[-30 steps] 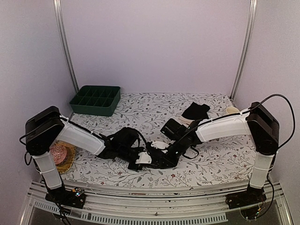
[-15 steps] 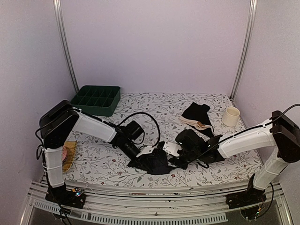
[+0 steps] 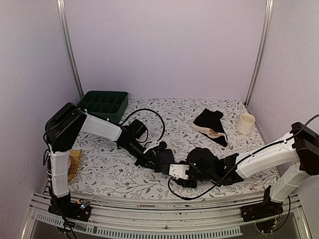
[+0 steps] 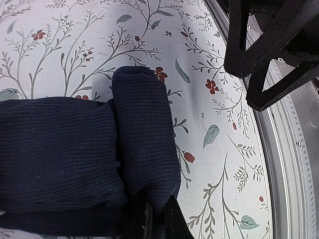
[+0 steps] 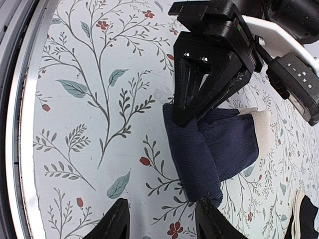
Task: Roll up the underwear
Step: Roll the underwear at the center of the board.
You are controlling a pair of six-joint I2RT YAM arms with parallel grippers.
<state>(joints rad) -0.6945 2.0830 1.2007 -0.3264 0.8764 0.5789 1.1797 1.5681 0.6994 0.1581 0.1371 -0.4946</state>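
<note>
underwear point(image 5: 202, 152) is dark navy, ribbed, partly rolled.

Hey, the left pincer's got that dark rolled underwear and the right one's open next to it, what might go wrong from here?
1. The left pincer pinches the rolled underwear only at one end. With the right pincer open and off it, the free end may loosen and unroll.
2. The two pincers sit very close together, so a careless move might knock them together or drag the roll out of shape.
</note>
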